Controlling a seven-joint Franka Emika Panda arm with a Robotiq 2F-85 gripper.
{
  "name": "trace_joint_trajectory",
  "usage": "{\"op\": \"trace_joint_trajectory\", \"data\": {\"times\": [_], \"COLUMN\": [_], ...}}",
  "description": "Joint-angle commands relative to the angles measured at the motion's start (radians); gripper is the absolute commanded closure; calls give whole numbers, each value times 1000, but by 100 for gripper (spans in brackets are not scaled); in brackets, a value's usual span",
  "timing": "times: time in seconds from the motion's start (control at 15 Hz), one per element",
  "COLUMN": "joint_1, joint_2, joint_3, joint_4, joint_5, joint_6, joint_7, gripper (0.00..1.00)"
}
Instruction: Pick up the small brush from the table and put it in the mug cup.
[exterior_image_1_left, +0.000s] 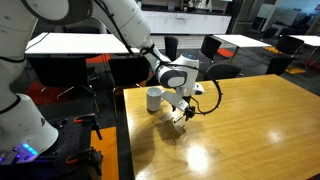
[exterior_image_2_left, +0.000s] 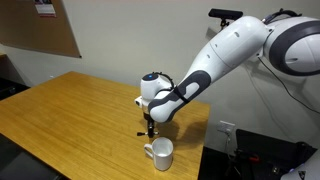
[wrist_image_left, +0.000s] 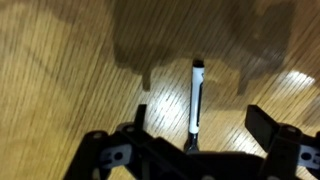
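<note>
1. My fingers (wrist_image_left: 266, 130) stand wide apart, one on each side of the brush (wrist_image_left: 196, 100), and neither touches it.
2. The brush lies flat on the table (exterior_image_1_left: 250, 130), roughly midway between my fingers, its length running straight out ahead of them. I judge that I straddle it this way so that closing would pinch the thin shaft across its width rather than push it along the wood.
3. The mug (exterior_image_1_left: 155, 98) stands upright near my fingers, off to one side and clear of them. I judge that the carry to it would be short once the brush is clamped.
4. The wrist view alone shows the brush plainly and how it sits in the gap. It does not show the mug.
5. Both exterior views show the mug and how low my fingers hang over the table, but there the brush is too small and too hidden under my fingers to make out.
6. In an exterior view the mug's handle (exterior_image_2_left: 147, 152) shows. The pickup is not yet done, and the mug looks empty as far as I can tell.
</note>
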Motion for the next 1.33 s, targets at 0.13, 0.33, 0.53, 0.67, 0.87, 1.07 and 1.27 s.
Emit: {"op": "trace_joint_trajectory", "data": {"times": [0.13, 0.33, 0.53, 0.67, 0.87, 1.07, 1.27], "joint_1": [-8, -11, -12, -12, -11, -10, -11], "joint_2": [36, 47, 55, 60, 66, 68, 69], "joint_3": [4, 5, 4, 4, 3, 3, 4], "joint_4": [63, 78, 88, 94, 103, 108, 111], "joint_5": [-24, -23, -24, -24, -25, -25, -24], "joint_6": [-44, -52, -58, -61, -69, -78, -84], "joint_7": [34, 32, 33, 34, 35, 35, 34], "gripper": [2, 14, 17, 21, 27, 39, 55]}}
